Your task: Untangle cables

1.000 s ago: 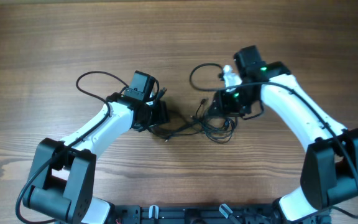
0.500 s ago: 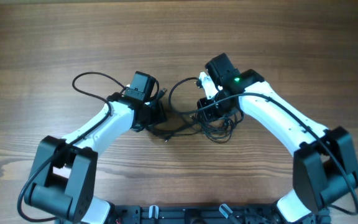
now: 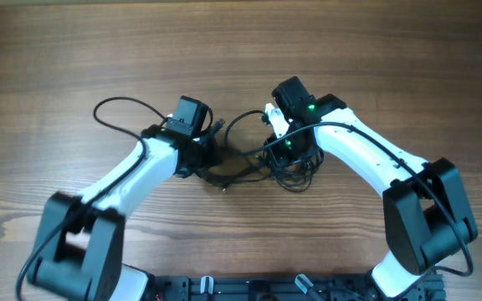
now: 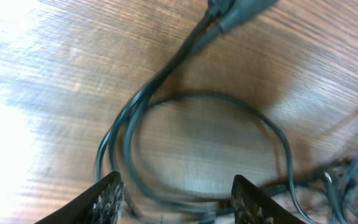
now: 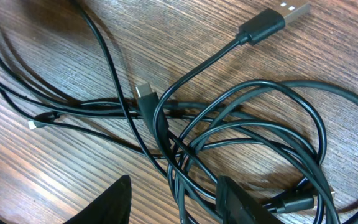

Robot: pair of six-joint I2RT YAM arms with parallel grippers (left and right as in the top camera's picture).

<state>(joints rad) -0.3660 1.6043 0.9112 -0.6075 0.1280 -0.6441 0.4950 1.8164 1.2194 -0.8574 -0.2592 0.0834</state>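
Where both arms converge, centre frame: thin dark grey-black cables [image 3: 295, 182], tangled on brown wooden tabletop [image 3: 57, 50].
Left fingers [image 4: 107, 199]: spread wide over a cable loop, gripping nothing.
Right fingers [image 5: 114, 205]: parted above the knot.

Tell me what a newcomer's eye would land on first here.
The knot of thin dark cables in the middle of the wooden table grabs the eye first. The right wrist view shows dense overlapping loops, with a silvery USB plug lying free at upper right. The left gripper and right gripper both hover over strands, jaws open.
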